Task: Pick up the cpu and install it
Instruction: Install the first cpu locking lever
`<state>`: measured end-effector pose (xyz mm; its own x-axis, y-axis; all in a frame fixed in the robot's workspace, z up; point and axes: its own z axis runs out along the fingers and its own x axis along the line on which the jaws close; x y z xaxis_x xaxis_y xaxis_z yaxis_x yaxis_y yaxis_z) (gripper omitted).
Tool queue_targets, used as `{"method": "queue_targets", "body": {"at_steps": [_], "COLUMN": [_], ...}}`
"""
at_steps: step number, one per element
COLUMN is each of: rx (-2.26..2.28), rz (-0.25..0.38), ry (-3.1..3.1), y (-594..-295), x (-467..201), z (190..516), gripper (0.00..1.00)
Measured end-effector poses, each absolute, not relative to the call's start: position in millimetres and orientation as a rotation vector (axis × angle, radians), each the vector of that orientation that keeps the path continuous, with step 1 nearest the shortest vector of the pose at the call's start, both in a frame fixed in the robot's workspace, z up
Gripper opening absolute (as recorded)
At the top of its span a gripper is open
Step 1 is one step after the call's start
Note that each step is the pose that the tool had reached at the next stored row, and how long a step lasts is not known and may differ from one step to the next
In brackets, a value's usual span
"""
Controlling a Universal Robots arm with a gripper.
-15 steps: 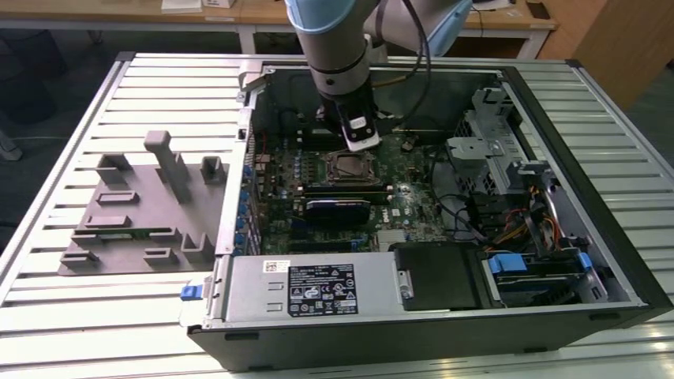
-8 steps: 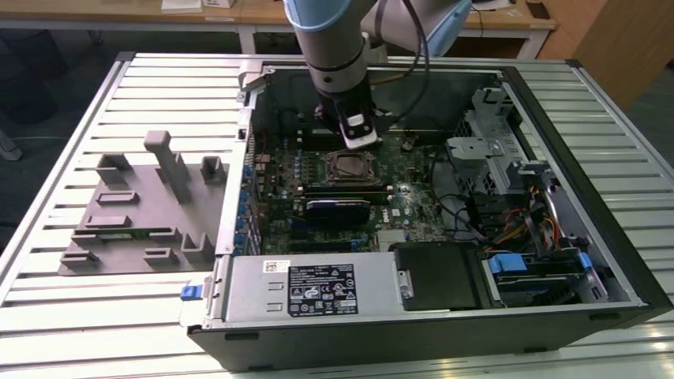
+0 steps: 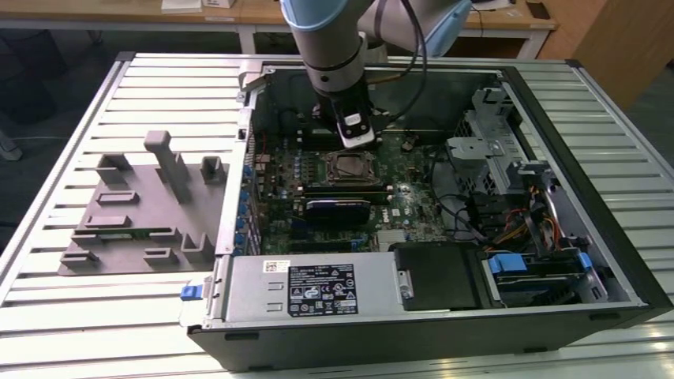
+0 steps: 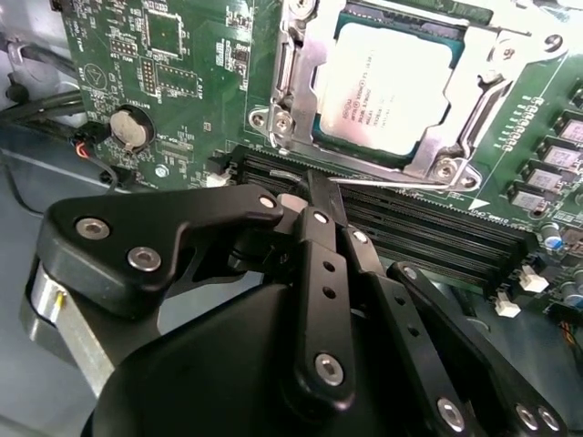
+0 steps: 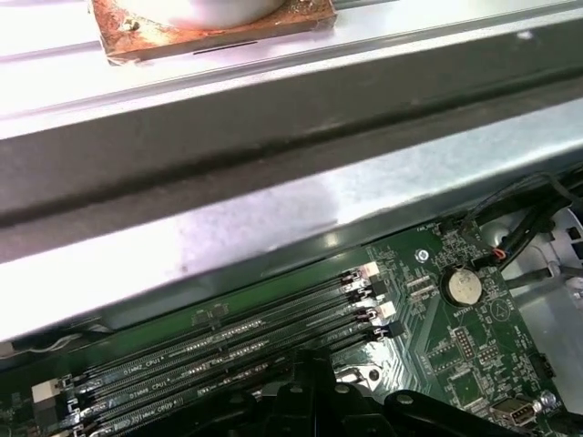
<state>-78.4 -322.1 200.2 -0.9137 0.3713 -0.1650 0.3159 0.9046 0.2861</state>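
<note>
Inside the socket frame on the motherboard, cpu sits flat, silvery top up. Gripper is just beside the socket, over the black memory slots, fingers pressed together, holding nothing, not touching the cpu.

A ribbed, silver metal bench fills most of the exterior view, its slats running across and catching soft, even light. Behind it stands a pale wooden desk on white legs, with papers lying on top. A wooden cabinet panel stands at the exterior view's right. Dark floor shows beyond the bench at the exterior view's left.
</note>
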Motion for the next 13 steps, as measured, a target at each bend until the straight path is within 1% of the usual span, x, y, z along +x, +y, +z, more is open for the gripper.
{"method": "queue_targets", "body": {"at_steps": [9, 13], "rx": [0.524, 0.523], "rz": [0.374, 0.363], "ry": [2.852, 2.852], "y": [-321.7, -321.7], "x": [-79.8, -79.9], "z": [196.1, 193.9], "gripper": [0.11, 0.11]}}
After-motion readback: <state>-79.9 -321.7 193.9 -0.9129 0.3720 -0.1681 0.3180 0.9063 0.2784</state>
